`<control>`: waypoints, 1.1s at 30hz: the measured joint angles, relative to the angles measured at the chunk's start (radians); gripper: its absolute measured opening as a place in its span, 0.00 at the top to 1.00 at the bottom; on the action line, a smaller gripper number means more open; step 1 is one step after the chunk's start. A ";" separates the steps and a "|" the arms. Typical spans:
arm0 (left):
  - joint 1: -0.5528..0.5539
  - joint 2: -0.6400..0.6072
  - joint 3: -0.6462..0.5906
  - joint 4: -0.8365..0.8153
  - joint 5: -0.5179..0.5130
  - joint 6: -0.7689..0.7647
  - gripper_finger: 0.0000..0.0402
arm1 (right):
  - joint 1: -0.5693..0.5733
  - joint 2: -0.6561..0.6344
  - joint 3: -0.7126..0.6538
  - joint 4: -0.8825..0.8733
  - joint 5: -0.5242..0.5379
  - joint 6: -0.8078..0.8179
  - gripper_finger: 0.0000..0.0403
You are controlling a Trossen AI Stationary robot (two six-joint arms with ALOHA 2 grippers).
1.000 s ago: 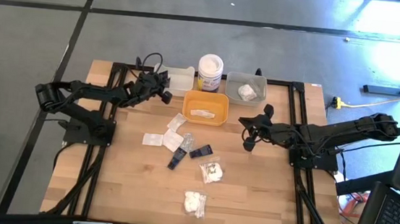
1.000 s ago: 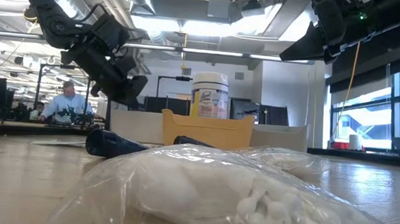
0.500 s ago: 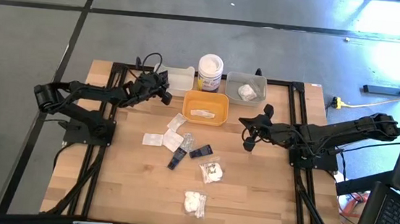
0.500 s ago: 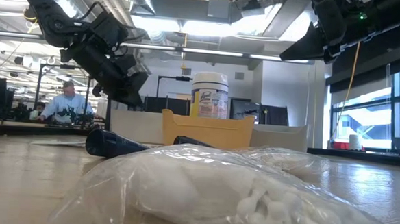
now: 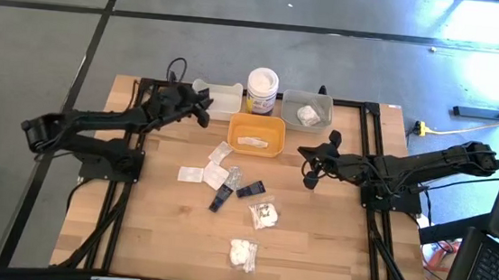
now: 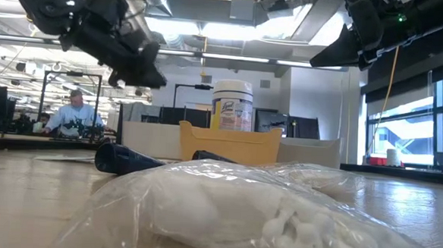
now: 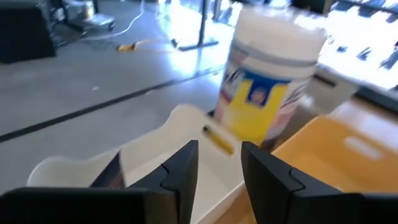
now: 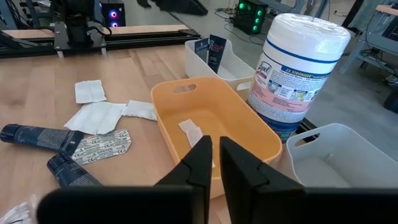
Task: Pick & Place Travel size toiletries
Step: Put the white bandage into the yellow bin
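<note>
While two black tubes [image 5: 233, 194] lie on the table [image 5: 151, 231] with long axes slanting, well apart from both pincers among flat sachets [image 5: 219, 152], another dark item [image 8: 210, 50] stands in the white tray [image 5: 224, 97] beneath the left pincer [image 5: 205, 111]. That pincer, jaws narrowly parted and empty, has risen and drawn back since a second ago. Beside the yellow tray [image 5: 272, 146], the right pincer [image 5: 307, 162] hangs nearly closed, empty.

Along the table's [image 5: 132, 239] far edge, 3 trays [image 5: 256, 133] flanking a jar [image 5: 262, 90]; 1 sachet [image 5: 251, 142] in the middle tray. Near the table's centre, more sachets [image 5: 192, 174], 2 tubes [image 5: 250, 190]; toward the near edge, 2 wrapped pieces [image 5: 242, 254].
</note>
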 joint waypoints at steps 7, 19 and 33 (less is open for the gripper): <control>-0.002 -0.133 0.000 0.002 0.123 0.001 0.70 | 0.000 0.000 0.000 0.000 0.000 -0.003 0.93; -0.164 -0.216 0.060 0.008 0.207 0.047 0.74 | 0.000 0.000 0.000 0.001 0.000 0.001 0.98; -0.421 -0.216 0.145 -0.078 0.198 0.151 0.77 | 0.000 0.000 0.000 0.001 0.000 0.003 0.89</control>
